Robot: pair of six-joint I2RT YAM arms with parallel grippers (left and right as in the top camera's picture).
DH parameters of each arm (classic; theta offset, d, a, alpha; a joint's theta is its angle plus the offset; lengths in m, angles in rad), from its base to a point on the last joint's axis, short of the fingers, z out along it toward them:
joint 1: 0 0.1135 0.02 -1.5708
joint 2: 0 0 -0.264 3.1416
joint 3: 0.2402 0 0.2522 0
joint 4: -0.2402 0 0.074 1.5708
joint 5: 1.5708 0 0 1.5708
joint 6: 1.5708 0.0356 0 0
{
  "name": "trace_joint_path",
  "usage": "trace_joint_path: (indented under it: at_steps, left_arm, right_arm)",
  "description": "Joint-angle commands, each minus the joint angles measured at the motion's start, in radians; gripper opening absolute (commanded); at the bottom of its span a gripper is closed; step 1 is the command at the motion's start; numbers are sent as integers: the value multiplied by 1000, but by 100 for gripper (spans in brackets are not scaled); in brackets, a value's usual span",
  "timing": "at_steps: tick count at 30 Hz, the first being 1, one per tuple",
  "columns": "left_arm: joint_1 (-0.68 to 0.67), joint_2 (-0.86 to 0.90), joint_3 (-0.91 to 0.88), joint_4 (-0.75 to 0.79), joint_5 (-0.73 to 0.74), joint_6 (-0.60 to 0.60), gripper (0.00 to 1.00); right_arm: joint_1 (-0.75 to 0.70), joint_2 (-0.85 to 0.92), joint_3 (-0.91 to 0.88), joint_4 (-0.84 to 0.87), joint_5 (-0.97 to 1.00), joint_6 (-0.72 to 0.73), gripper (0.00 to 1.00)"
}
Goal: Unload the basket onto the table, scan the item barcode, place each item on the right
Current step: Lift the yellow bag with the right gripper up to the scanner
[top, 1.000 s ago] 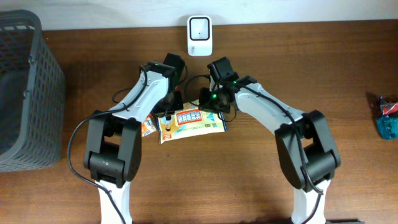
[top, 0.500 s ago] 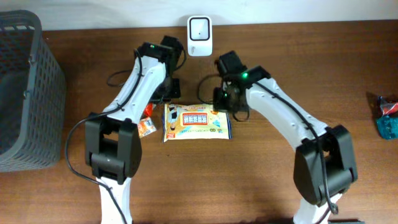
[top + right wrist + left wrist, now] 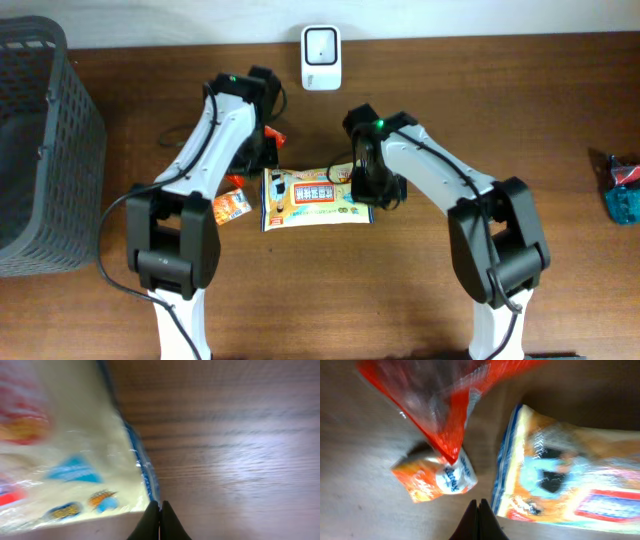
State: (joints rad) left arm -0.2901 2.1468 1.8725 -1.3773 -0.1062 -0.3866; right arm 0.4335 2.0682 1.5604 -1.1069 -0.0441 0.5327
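Orange pkt (image 3: 232, 205) beside snack bag (image 3: 312, 197); basket (image 3: 85, 150) far L.

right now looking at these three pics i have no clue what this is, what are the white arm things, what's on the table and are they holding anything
These are two robot arms at a wooden table, each ending in a two-finger gripper. The wide picture comes from a camera above the table. The two close-ups come from a camera on each wrist, with that arm's own dark fingers at the bottom.

On the table lie a yellow snack packet, a small orange packet and a red wrapper. A white scanner stands at the far edge, a grey basket on the robot's left, and a blue item at the right edge.

The left gripper is shut on nothing, above the gap between the orange and yellow packets. The right gripper is shut too, its tips right at the yellow packet's edge; whether it pinches that edge I cannot tell.
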Motion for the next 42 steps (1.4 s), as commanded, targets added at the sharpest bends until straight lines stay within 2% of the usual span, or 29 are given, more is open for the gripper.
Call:
trace_joint_path:
  at_steps: [1,2,3,4,5,8,9,12,17,20,21,23,24,25,27,31,32,33,34,35,37,39,42]
  left_arm:
    - [31,-60,141,-10,-26,-13,0]
    - [58,-57,140,0,-26,-14,9]
    - [101,-46,140,0,-25,-35,34]
    - [140,-37,140,-2,-15,-47,69]
    - [178,-31,139,-5,-11,-47,99]
    - [283,-30,138,4,-8,-47,99]
    - [322,-30,138,6,41,-47,99]
    - [354,-30,138,6,55,-46,99]
    - [354,-30,138,7,55,-46,99]
    - [354,-30,138,7,55,-46,99]
    - [354,-30,138,7,55,-46,99]
    - [354,-30,138,7,55,-46,99]
    - [354,-30,138,7,55,-46,99]
    - [354,-30,138,7,55,-46,99]
    - [354,-30,138,7,55,-46,99]
    - [354,-30,138,7,55,-46,99]
    - [354,-30,138,7,55,-47,99]
    - [354,-30,138,7,55,-46,99]
    - [354,-30,138,7,55,-46,99]
    - [354,-30,138,7,55,-46,99]
    - [354,-30,138,7,55,-46,99]
    - [354,-30,138,7,55,-46,99]
    - [354,-30,138,7,55,-46,99]
  right_arm:
    - [8,-68,231,-45,-7,-331,18]
    - [19,-68,278,-31,-19,-468,56]
    - [34,-66,284,15,-23,-582,100]
    - [45,-58,281,35,-29,-634,99]
    - [62,-38,278,43,-70,-765,99]
    - [108,19,275,41,-222,-1101,99]
    - [127,36,274,41,-221,-1206,99]
    - [155,78,273,42,-210,-1352,99]
    - [161,162,272,51,-139,-1374,100]
    - [174,201,272,81,-124,-1371,95]
    - [175,218,272,94,-109,-1357,92]
    - [175,248,269,115,-93,-1301,76]
    - [175,250,266,129,-63,-1270,55]
    - [175,250,265,142,-26,-1226,22]
    - [175,250,265,147,-14,-1100,4]
    - [165,233,305,153,-17,-807,4]
    - [139,216,364,117,-86,-733,4]
    - [106,212,438,64,-192,-688,4]
    - [11,212,581,-50,-491,-602,4]
    - [-46,212,627,-97,-645,-563,4]
    - [-142,212,641,-155,-882,-486,4]
    - [-246,212,638,-244,-1159,-495,4]
    - [-270,212,638,-248,-1342,-499,4]
